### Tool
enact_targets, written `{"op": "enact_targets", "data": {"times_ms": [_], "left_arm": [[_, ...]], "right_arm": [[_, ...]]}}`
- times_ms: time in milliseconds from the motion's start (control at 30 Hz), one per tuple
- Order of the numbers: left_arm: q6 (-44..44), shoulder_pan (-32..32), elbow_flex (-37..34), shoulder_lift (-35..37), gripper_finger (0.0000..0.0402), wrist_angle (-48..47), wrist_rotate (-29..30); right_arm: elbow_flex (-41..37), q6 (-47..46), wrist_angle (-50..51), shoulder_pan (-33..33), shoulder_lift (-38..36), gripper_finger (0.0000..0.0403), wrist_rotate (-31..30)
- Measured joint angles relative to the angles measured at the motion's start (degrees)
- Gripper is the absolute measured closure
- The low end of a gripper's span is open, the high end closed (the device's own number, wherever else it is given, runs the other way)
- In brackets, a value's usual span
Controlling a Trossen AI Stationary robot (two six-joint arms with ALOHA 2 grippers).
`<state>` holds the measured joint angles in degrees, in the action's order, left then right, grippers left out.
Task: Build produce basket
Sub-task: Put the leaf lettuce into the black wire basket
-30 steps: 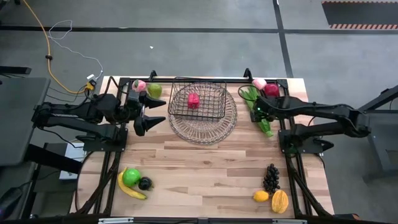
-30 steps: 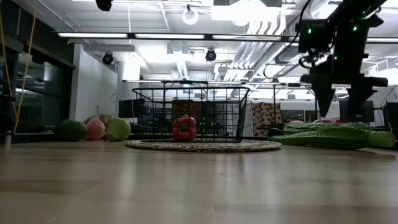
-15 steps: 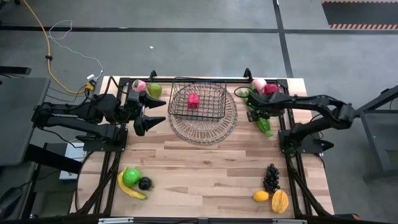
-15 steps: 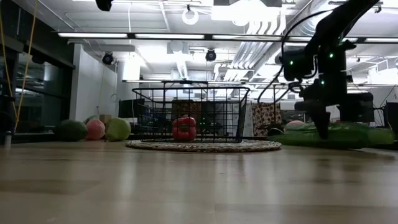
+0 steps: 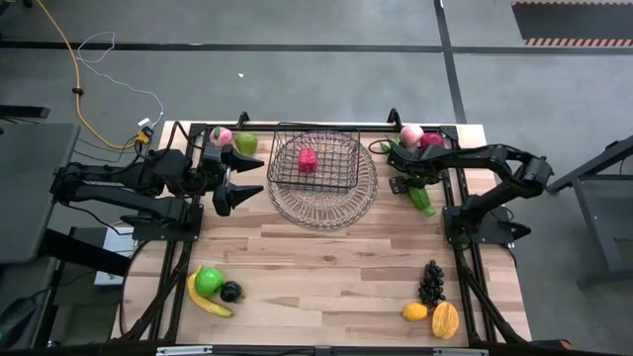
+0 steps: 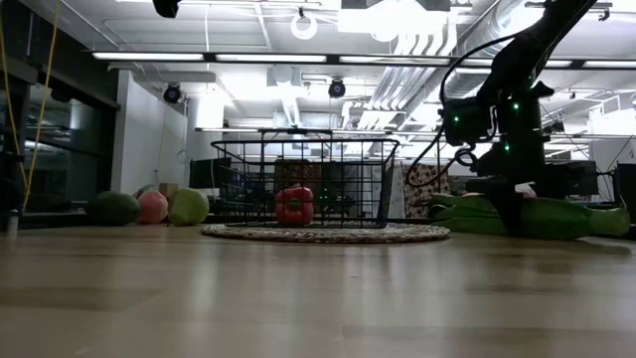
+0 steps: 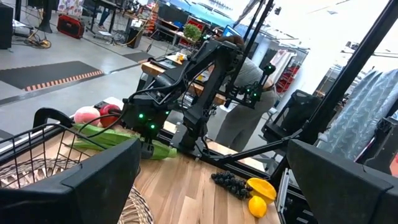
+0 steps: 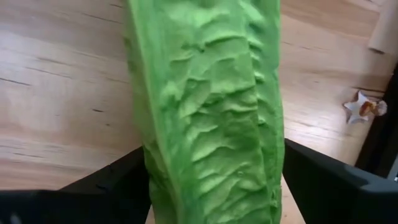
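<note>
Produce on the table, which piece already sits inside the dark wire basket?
The red fruit alone lies inside the basket. Every other piece is out on the table, including the green leafy bunch that the right gripper straddles with open fingers.

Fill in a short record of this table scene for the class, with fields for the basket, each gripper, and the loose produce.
basket: dark wire basket standing on a paler round wire tray, one red fruit inside
right gripper: right gripper open, fingers either side of the green leafy bunch, not yet closed on it
left gripper: left gripper open, waiting left of the basket
loose produce: banana, dark grapes, lemon, mango
</note>
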<state>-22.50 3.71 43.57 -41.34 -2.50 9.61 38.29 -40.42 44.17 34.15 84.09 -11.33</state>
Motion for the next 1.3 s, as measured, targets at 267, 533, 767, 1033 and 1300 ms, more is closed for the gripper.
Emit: {"op": "enact_targets", "data": {"times_ms": [267,533,767,1033,1300], "left_arm": [[0.09,0.01,0.00,0.00,0.0009,0.00,0.00],[0.11,0.02,0.00,0.00,0.0009,0.00,0.00],[0.11,0.00,0.00,0.00,0.0009,0.01,0.00],[0.00,0.00,0.00,0.00,0.0009,0.01,0.00],[-1.38,-0.03,0.00,0.00,0.0009,0.82,-0.13]], "right_arm": [[-0.23,1.00,-0.33,0.00,-1.69,0.0197,1.19],[3.27,4.94,4.21,-2.79,-12.07,0.0317,3.36],[12.45,13.17,-5.91,-7.99,-24.53,0.0331,3.26],[25.98,28.68,-21.13,-11.40,-16.23,0.0329,3.35],[44.32,44.50,-21.76,-11.30,5.53,0.0329,8.63]]}}
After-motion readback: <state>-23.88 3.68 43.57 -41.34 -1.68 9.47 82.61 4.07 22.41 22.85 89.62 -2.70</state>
